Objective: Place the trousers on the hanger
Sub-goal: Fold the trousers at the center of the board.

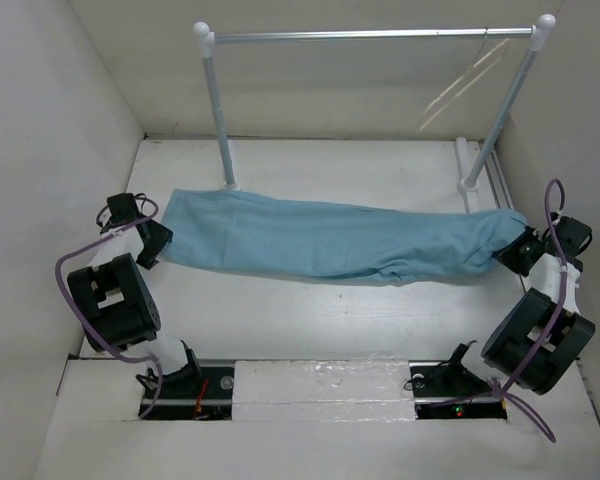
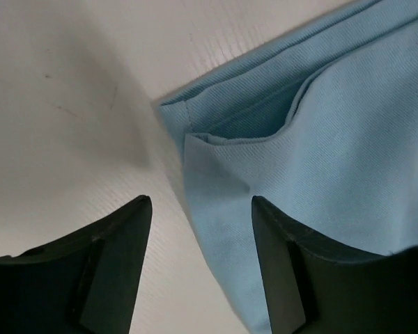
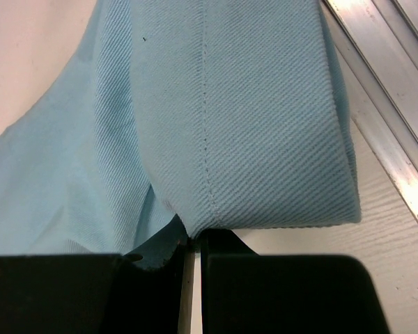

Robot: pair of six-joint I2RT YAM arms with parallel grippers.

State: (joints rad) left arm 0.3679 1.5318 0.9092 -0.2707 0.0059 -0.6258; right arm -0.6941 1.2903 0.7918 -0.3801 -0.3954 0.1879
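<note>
The left tool [image 1: 148, 243] sits low at the left edge of the desk [image 1: 310, 320], right at the left end of the trousers [image 1: 330, 240]. Its wrist view shows the tool [image 2: 200, 207] released, its two dark fingers [image 2: 125, 264] spread wide. A stitched corner of the light blue trousers [image 2: 320, 139] lies in front of the gap. The cloth edge runs under the right-hand finger, though whether finger and cloth touch cannot be told.

The trousers lie flat as one long folded band across the middle of the desk, reaching from the left edge almost to the right edge, with soft wrinkles toward the right end.

Behind them, near the far edge, a silver rail [image 1: 370, 35] spans two white posts [image 1: 216, 110]. The thin cream hanger [image 1: 470, 75] hangs tilted from the rail close to its right end, well apart from the trousers.

At the right edge the right tool [image 1: 520, 250] meets the right end of the trousers. In its wrist view the tool [image 3: 193, 240] is clenched, the jaws almost together, grasping a fold at the hemmed end of the trousers [image 3: 251, 125]. A wide stitched hem spreads out beyond the fingertips. A metal track [image 3: 383, 62] runs along the desk's right edge just beside that end of the cloth.
</note>
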